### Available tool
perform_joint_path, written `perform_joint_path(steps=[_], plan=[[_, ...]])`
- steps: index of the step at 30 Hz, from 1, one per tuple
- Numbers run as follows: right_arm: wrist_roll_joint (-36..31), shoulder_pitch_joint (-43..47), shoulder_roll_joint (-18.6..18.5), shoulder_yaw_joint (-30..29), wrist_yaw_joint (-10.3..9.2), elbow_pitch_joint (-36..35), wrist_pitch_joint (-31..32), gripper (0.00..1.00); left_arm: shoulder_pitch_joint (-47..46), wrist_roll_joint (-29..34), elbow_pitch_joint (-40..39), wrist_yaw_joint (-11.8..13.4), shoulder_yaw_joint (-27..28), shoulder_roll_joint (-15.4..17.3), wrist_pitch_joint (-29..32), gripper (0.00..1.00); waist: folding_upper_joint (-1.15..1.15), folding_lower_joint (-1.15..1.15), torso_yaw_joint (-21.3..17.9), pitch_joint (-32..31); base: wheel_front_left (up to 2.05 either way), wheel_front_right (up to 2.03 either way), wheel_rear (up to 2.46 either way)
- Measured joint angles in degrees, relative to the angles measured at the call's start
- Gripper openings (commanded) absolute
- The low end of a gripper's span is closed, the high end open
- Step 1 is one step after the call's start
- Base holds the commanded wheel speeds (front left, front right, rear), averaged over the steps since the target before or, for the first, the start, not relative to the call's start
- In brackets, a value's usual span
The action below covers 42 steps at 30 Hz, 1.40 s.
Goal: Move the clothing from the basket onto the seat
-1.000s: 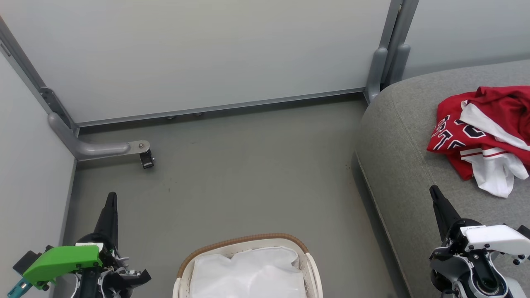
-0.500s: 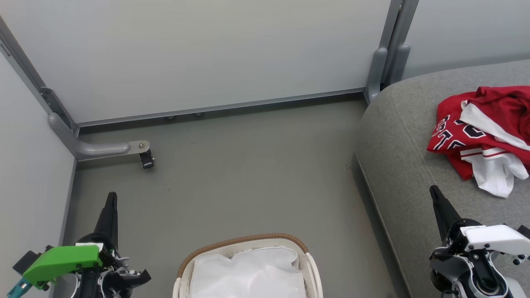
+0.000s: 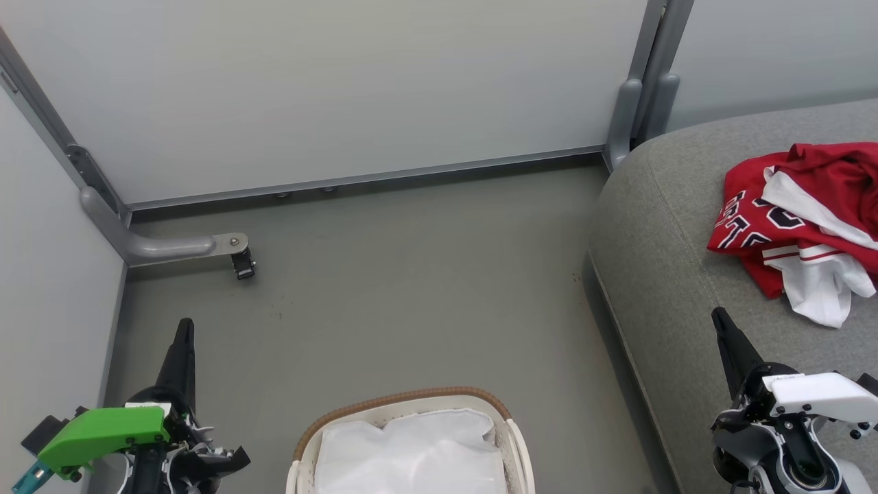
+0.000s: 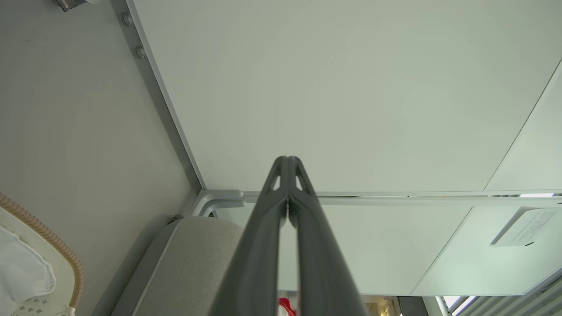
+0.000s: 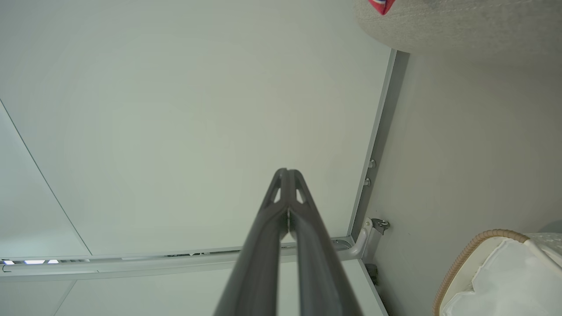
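At lower left, the left end effector hangs closed and empty over the grey floor. In the middle, the basket holds just its white liner, so the job looks done. At right, red clothing lies crumpled on the grey seat, and the right end effector is closed and empty. Pale wall panels stand behind.

Left gripper closed, pointing at a pale wall panel
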Motion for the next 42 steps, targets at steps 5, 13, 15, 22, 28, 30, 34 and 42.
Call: perform_joint_path(steps=[5,13,15,22,28,30,34,42], plan=[[0.0,0.0,0.0,0.0,0.0,0.0,0.0,0.0,0.0,0.0,-0.02,0.0,0.0,0.0,0.0,0.0,0.0,0.0,0.0,0.0,0.0,0.0,0.0],[0.0,0.0,0.0,0.0,0.0,0.0,0.0,0.0,0.0,0.0,-0.01,0.0,0.0,0.0,0.0,0.0,0.0,0.0,0.0,0.0,0.0,0.0,0.0],[0.0,0.0,0.0,0.0,0.0,0.0,0.0,0.0,0.0,0.0,0.0,0.0,0.0,0.0,0.0,0.0,0.0,0.0,0.0,0.0,0.0,0.0,0.0],[0.0,0.0,0.0,0.0,0.0,0.0,0.0,0.0,0.0,-0.01,0.0,0.0,0.0,0.0,0.0,0.0,0.0,0.0,0.0,0.0,0.0,0.0,0.0],[0.0,0.0,0.0,0.0,0.0,0.0,0.0,0.0,0.0,-0.01,0.0,0.0,0.0,0.0,0.0,0.0,0.0,0.0,0.0,0.0,0.0,0.0,0.0],[0.0,0.0,0.0,0.0,0.0,0.0,0.0,0.0,0.0,-0.01,0.0,0.0,0.0,0.0,0.0,0.0,0.0,0.0,0.0,0.0,0.0,0.0,0.0],[0.0,0.0,-0.01,0.0,0.0,0.0,0.0,0.0,0.0,-0.01,0.0,0.0,0.0,0.0,0.0,0.0,0.0,0.0,0.0,0.0,0.0,0.0,0.0],[0.0,0.0,-0.01,0.0,0.0,0.0,0.0,0.0,0.0,-0.01,0.0,0.0,0.0,0.0,0.0,0.0,0.0,0.0,0.0,0.0,0.0,0.0,0.0]])
